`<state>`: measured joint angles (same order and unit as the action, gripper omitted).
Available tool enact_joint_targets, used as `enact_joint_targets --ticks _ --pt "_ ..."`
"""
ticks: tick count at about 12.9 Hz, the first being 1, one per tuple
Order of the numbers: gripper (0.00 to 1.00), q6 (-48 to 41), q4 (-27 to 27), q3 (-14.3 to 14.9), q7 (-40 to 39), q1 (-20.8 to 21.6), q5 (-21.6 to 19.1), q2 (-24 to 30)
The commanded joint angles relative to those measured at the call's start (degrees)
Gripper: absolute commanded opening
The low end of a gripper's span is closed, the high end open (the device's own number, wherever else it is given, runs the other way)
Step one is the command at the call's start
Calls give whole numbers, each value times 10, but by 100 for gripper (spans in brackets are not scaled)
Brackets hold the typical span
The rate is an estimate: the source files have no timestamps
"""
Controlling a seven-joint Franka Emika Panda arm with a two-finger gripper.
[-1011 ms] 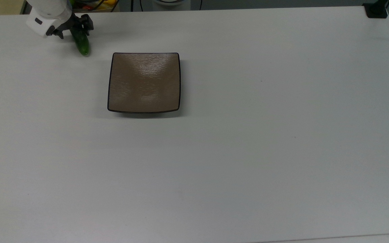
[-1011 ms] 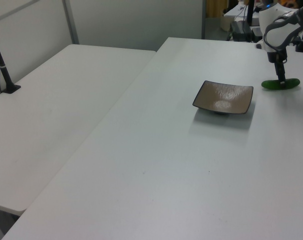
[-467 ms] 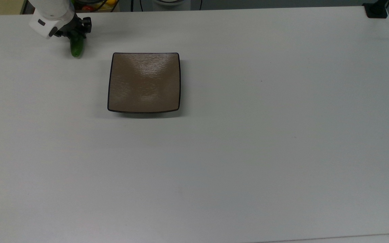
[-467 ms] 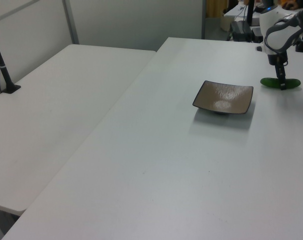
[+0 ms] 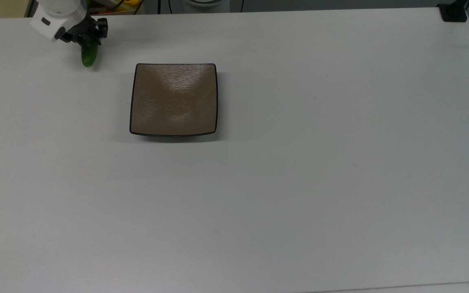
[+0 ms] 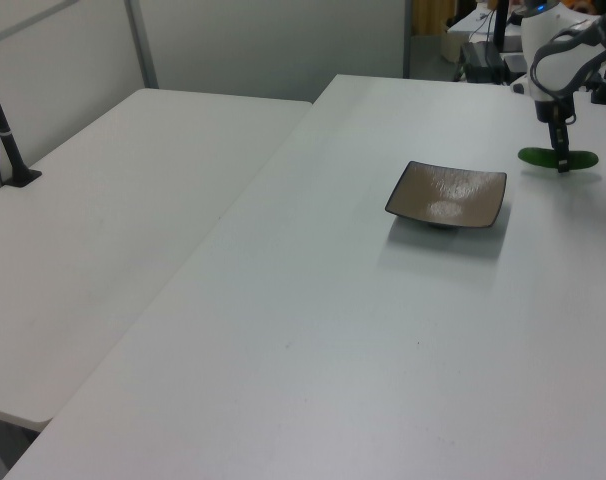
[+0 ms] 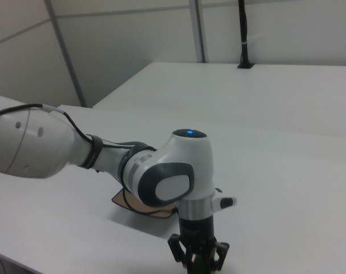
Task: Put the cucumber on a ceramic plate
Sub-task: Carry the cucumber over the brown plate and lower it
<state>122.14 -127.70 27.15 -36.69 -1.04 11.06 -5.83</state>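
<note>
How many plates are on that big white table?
1. The square brown ceramic plate sits alone in the top view's upper left part of the table, empty. The cucumber is off to the top view's left of it, in the hand.

Glossy ceramic plate (image 5: 173,99); matt white table (image 5: 299,183)

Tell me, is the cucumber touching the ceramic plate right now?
Apart. In the top view, bare white table separates the cucumber, held at the gripper, from the ceramic plate.
</note>
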Motion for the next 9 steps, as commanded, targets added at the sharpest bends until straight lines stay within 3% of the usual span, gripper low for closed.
enact_joint_targets --ticks 1,4,5,9 --pt "42 -37 12 -1 35 23 -12 58" --pt "42 -101 96 -29 38 31 -146 61" --pt "42 -103 116 -54 53 31 -179 60" --pt "42 -94 168 -143 155 30 -201 36"
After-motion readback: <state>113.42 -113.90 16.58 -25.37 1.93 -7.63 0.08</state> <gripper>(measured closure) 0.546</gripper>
